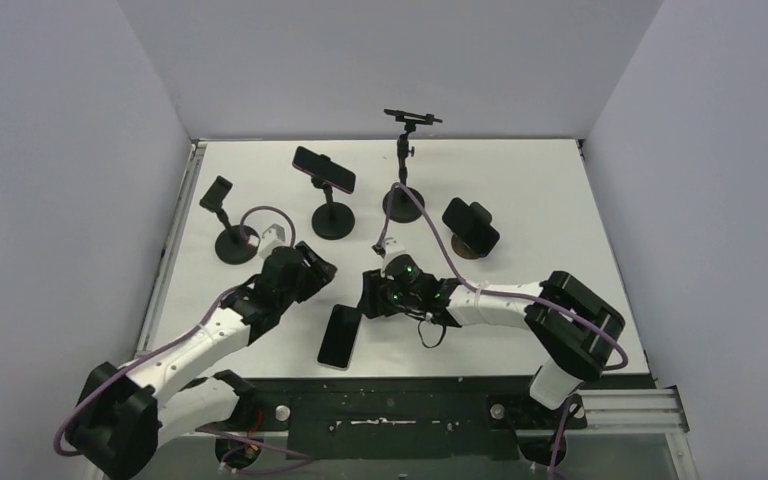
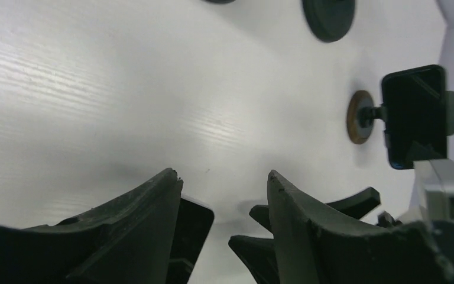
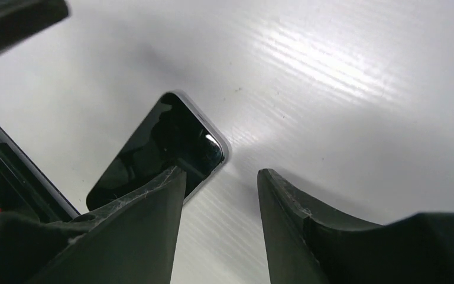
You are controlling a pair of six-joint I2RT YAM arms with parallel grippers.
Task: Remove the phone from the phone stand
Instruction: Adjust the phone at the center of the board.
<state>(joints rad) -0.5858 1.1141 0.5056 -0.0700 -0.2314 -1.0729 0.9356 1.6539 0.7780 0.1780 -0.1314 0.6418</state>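
A black phone lies flat on the white table, screen up, between the two arms. It also shows in the right wrist view, and its corner shows in the left wrist view. The tall stand at the back holds an empty clamp. My left gripper is open and empty, just above and left of the phone. My right gripper is open and empty, low over the table by the phone's far right corner.
Three other stands hold phones: far left, middle and right, the last also in the left wrist view. A purple cable runs over the table. The two grippers are close together.
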